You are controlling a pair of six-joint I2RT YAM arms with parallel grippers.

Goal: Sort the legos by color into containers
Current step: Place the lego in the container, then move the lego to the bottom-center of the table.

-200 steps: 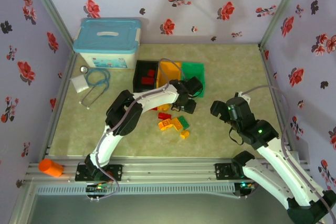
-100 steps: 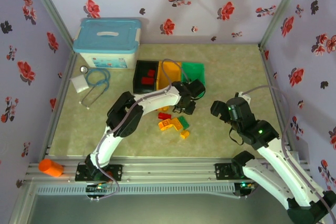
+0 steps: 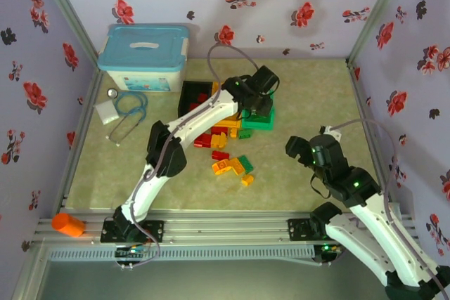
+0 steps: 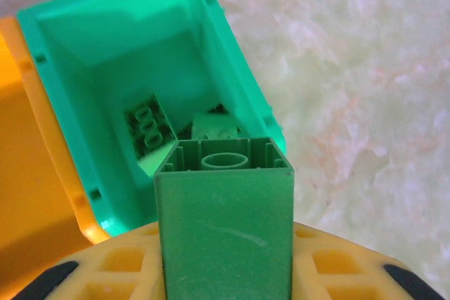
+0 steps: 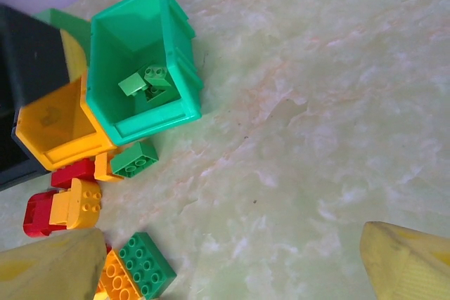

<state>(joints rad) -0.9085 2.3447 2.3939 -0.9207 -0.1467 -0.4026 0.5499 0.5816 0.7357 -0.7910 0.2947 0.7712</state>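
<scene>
pale marbled table inside floral walls: left gripper (image 4: pixel 223 272) fingers clamped on a green brick (image 4: pixel 223 201), held over a corner of the green bin (image 4: pixel 105 54). that bin holds at least three green bricks (image 5: pixel 149 81) and stands against the orange-yellow bin (image 5: pixel 49 131) toward the table's far edge. right gripper (image 5: pixel 225 265) fingers wide apart, empty, above bare table right of centre; loose legos (image 3: pixel 228 156) heaped mid-table, just nearward of the green bin.
</scene>
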